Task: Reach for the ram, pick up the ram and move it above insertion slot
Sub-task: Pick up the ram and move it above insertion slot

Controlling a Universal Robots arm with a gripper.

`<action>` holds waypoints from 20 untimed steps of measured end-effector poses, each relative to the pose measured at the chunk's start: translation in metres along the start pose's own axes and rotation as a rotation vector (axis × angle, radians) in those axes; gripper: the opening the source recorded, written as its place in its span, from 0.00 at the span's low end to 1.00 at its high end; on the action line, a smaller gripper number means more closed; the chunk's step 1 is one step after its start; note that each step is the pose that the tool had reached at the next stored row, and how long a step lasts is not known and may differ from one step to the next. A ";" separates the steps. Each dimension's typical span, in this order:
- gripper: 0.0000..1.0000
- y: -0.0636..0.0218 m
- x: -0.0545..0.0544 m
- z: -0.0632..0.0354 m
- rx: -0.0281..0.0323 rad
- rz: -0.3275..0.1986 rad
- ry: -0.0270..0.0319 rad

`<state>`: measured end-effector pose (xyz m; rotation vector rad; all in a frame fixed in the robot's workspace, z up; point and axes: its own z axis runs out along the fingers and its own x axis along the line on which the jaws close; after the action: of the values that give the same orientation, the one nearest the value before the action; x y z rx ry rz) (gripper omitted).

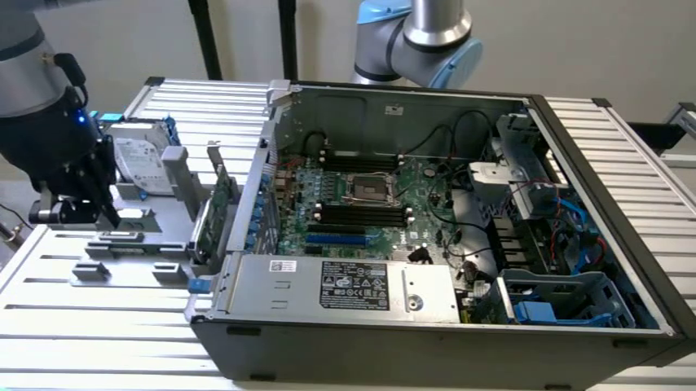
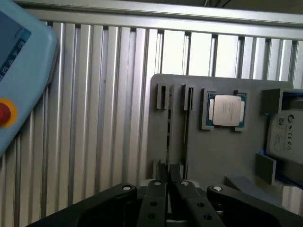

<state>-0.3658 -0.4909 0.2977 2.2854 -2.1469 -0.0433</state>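
Exterior view: pincer (image 1: pixel 107 221) lowered close over gray holder (image 1: pixel 142 244) on counter (image 1: pixel 98 326).
Wrist view: pincer (image 2: pixel 169 172) pressed nearly together; anything pinched cannot be told. Ram (image 2: pixel 184 126) seen edge-on, stood upright in holder slot.

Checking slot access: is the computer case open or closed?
Open: the computer case has its side off, the motherboard exposed from above.

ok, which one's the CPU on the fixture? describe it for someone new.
Start at the grey tray on the slatted aluminium table. The CPU lies flat in a square pocket between the narrow slots and the hard drive. It's the only square, silver-lidded chip with a green rim.
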 end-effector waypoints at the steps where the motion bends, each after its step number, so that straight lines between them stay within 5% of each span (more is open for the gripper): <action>1: 0.14 -0.0011 0.000 -0.0040 0.0002 -0.003 -0.0014; 9: 0.14 -0.0170 0.001 -0.0336 0.0008 -0.017 -0.0147; 20: 0.14 -0.0575 0.003 -0.0639 0.0028 -0.023 -0.0439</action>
<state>-0.3067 -0.4909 0.3602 2.3329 -2.1419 -0.0914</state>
